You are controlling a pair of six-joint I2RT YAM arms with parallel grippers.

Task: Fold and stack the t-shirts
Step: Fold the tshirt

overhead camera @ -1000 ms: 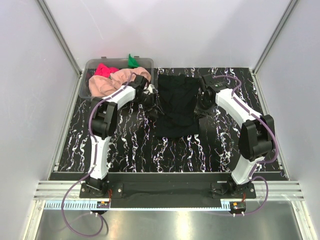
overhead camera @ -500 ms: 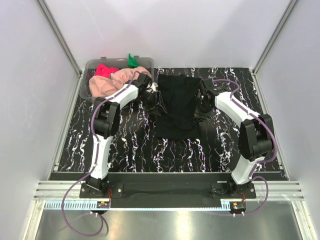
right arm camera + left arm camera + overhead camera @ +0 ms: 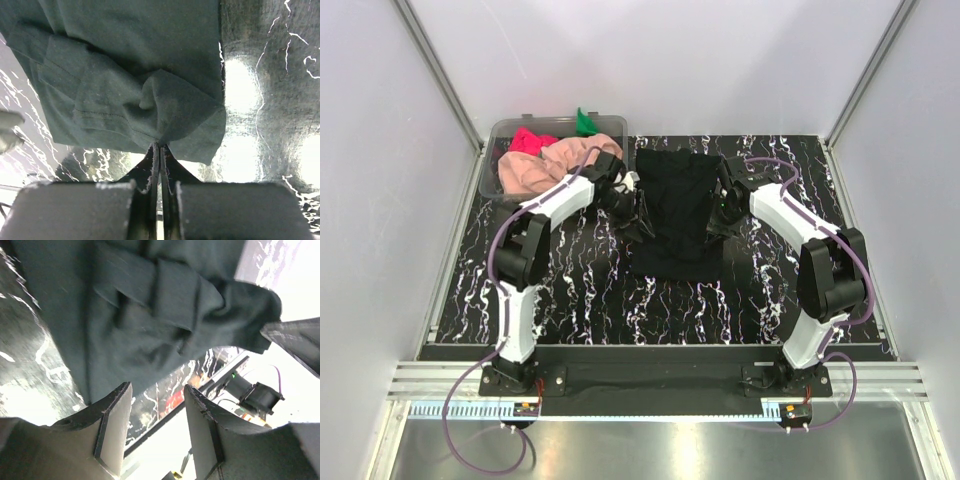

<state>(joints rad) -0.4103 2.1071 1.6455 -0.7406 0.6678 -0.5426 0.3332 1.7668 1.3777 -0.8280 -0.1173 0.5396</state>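
A large black t-shirt (image 3: 675,215) lies partly folded in the middle of the table. In the right wrist view my right gripper (image 3: 160,146) is shut on a pinched edge of the black t-shirt (image 3: 125,65). From above, it sits at the shirt's right side (image 3: 720,213). My left gripper (image 3: 638,205) is at the shirt's left edge. Its jaws (image 3: 157,390) stand open with nothing between them, and the bunched black cloth (image 3: 150,305) lies just beyond its fingertips. The peach-pink (image 3: 535,170), pink-red (image 3: 528,140) and green (image 3: 584,122) t-shirts lie heaped at the back left.
The three coloured shirts sit in a clear plastic tub (image 3: 492,152) at the back left corner. The table is black marbled (image 3: 570,290), fenced by white walls with metal posts. Both arm bases stand at the near edge.
My left gripper has risen slightly at the black shirt's left edge. The right gripper has shifted slightly along the right edge, and the cloth there is bunched.
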